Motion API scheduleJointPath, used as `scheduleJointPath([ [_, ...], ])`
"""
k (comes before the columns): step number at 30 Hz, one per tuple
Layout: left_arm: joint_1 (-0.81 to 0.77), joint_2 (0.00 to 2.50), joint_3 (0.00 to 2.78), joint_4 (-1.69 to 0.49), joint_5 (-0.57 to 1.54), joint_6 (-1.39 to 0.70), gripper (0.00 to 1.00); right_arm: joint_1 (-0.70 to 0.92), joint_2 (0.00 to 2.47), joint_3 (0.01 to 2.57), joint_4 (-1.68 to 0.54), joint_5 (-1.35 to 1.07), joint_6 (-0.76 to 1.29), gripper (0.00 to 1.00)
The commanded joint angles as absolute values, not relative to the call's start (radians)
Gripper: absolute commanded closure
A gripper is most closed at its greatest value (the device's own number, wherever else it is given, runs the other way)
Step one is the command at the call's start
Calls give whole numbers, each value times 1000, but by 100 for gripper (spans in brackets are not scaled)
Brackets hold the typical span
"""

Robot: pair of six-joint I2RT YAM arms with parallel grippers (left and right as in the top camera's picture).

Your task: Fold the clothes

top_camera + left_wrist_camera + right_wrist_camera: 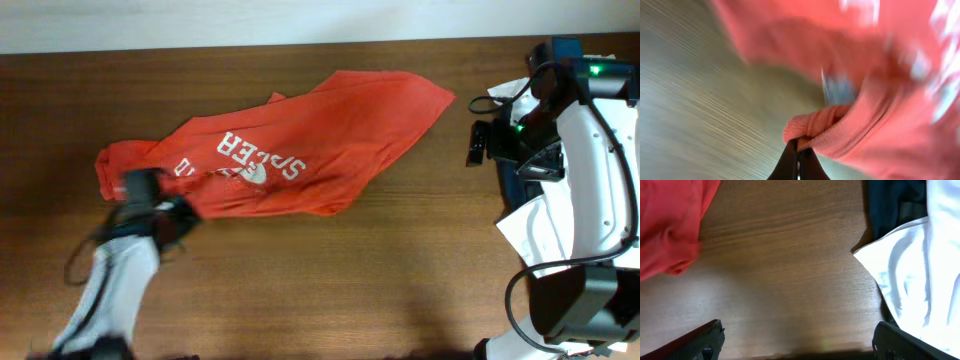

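The red-orange T-shirt [300, 140] with white lettering lies spread across the middle of the wooden table, printed side up, its left end bunched. My left gripper [150, 195] is at that left end, shut on a fold of the shirt's edge [815, 127]; the left wrist view is blurred by motion. My right gripper [797, 340] is open and empty above bare wood at the table's right, with a corner of the shirt [670, 225] at its upper left.
A white shirt [540, 225] and a dark navy garment [510, 180] lie at the right edge under the right arm; they also show in the right wrist view, white [920, 265] and navy [890, 205]. A pale wall borders the table's far edge.
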State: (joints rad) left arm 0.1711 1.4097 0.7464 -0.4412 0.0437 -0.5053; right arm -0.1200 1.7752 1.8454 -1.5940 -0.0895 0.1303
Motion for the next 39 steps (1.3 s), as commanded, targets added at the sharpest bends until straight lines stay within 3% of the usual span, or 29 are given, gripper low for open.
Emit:
scheduleJointPath([
  [1,337,1285,804,-426,0,-477,89,-119,1757,1850,-1590,-67,129,1],
  [2,358,1282,804,-434,19,-477,78,-119,1757,1850,-1590,-67,129,1],
  [4,368,1298,804,-471,27,-477,75,-119,1757,1850,-1590,-67,129,1],
  [5,367,1313,804,-492,39,-477,66,-119,1757,1850,-1590,-67,129,1],
  [6,367,1327,804,-508,50,-477,38,-119,1757,1850,-1590,-67,129,1],
  [7,367,1339,804,-538,81,-477,31,-119,1757,1850,-1590,-67,129,1],
  [12,319,1365,802,-688,363,-478,38,-119,1757,1850,-1589,-67,129,1],
  [16,175,1384,800,-703,362,-537,32,-119,1757,1850,-1590,-67,129,1],
  [24,-137,1517,799,-582,237,-1049,35,-119,1757,1850,-1590,-70,129,1],
  [32,-185,1659,799,-377,97,-1177,43,-119,1757,1850,-1598,-70,128,1],
  [35,-185,1659,799,-374,36,-1174,59,-119,1757,1850,-1599,-70,128,1],
  [39,-188,1659,799,-379,50,-1173,71,-119,1757,1850,-1599,-70,128,1],
])
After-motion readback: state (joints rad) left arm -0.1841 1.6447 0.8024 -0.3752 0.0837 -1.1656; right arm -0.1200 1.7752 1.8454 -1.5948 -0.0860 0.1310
